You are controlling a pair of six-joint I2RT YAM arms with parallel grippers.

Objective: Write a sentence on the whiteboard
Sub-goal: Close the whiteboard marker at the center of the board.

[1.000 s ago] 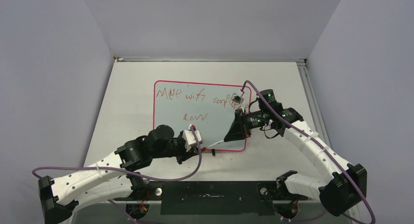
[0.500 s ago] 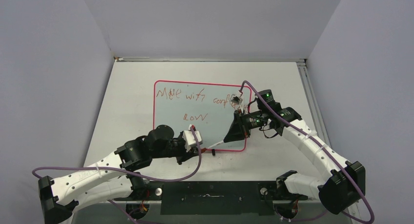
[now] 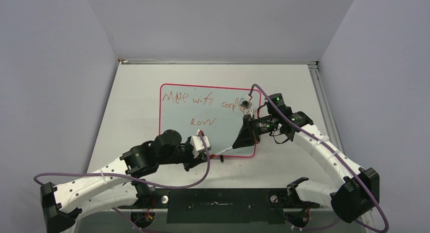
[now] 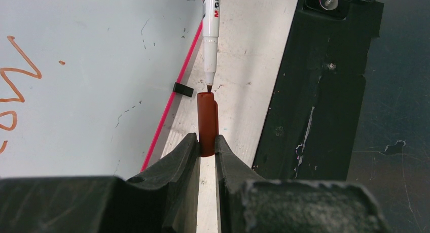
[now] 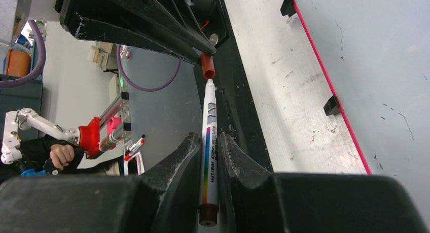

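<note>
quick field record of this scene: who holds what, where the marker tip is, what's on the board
left gripper: shut on cap
right gripper: shut on marker
marker tip: at the cap's mouth, not seated
whiteboard: flat on table
sentence: red-brown, two lines

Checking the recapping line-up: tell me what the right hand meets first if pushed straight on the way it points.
The marker in the right hand would meet the red cap pinched in the left hand, just ahead; depth alignment is uncertain.
</note>
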